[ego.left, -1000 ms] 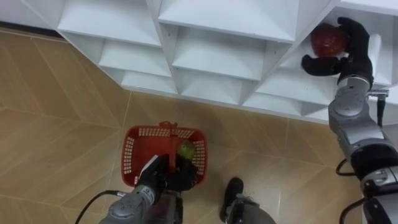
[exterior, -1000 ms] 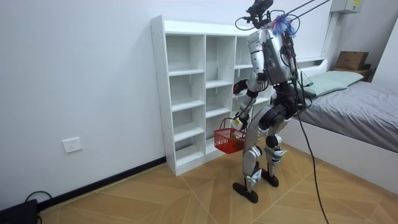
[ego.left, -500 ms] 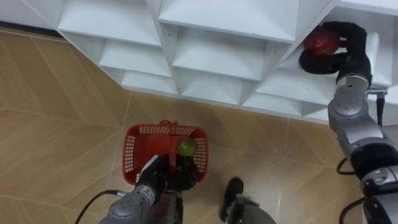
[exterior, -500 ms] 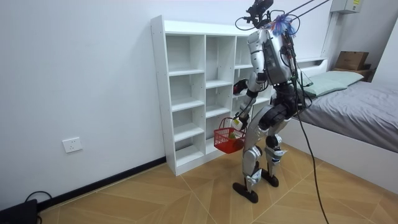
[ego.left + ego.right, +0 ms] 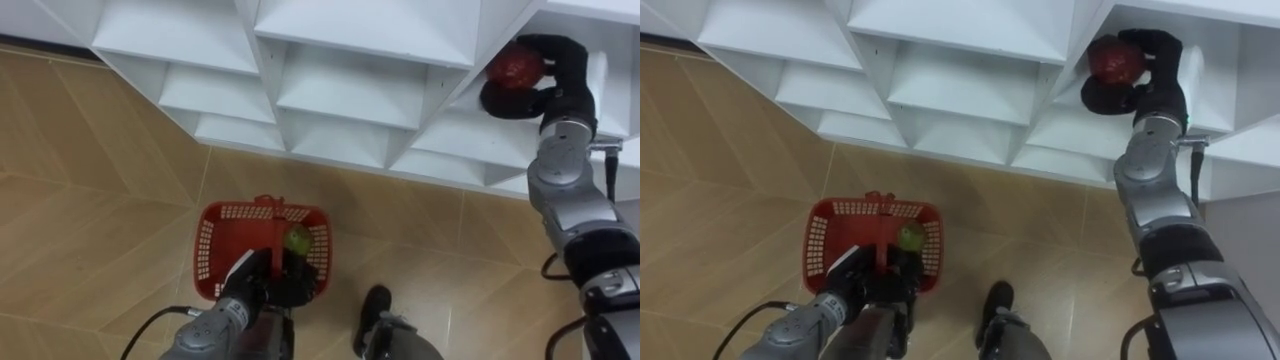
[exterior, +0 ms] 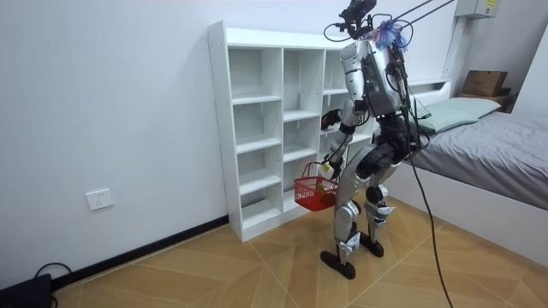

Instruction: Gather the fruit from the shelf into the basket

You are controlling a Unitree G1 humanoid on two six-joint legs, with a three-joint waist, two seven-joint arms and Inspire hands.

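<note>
right hand point(image 5: 568, 85) has closed round the red fruit point(image 5: 515, 66) since a second ago, grasping it inside a closet point(image 5: 350, 95) cell. basket point(image 5: 212, 250) hangs well below, toward the robot's left, handle clenched in left hand point(image 5: 268, 285). green fruit point(image 5: 297, 239) lies in it. red fruit's path to the basket likely runs down and left.

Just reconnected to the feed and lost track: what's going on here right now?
The robot stands facing the white shelf unit. Its right hand reaches into a compartment on its right side, fingers curled round a red fruit. Its left hand hangs low and grips the handle of a red basket, which already holds a green fruit. The red fruit has not yet gone into the basket.
</note>
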